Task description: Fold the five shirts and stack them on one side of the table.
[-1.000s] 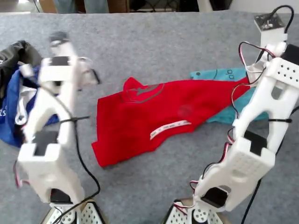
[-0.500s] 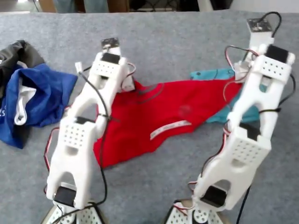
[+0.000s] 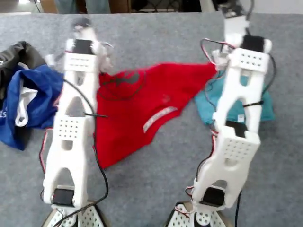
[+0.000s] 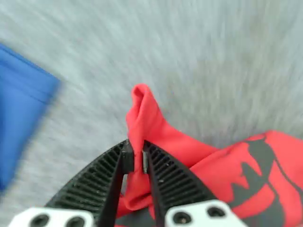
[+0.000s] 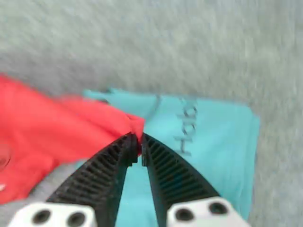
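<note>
A grey felt-like cloth [image 3: 161, 33] makes up the whole work surface. Past its far edge the room shows brown wooden furniture [image 3: 119, 4]. The left gripper [image 4: 135, 152] is clamped on a raised fold at one corner of the red cotton shirt with a black print [image 3: 137, 101]. The right gripper [image 5: 136, 142] is pinched tight on the opposite corner, so the shirt stretches between the two claws. Under and just beyond the right claw lies the flat turquoise shirt with dark lettering [image 5: 208, 142], overlapped by the red corner. Well out to the side of the left claw sits a crumpled royal-blue shirt [image 3: 35, 94], against a dark grey garment [image 3: 16, 52]. From above, the arms cover both pinches. The wrist views show them close up: ribbed black fingers [image 4: 163, 172] shut on red cloth.
</note>
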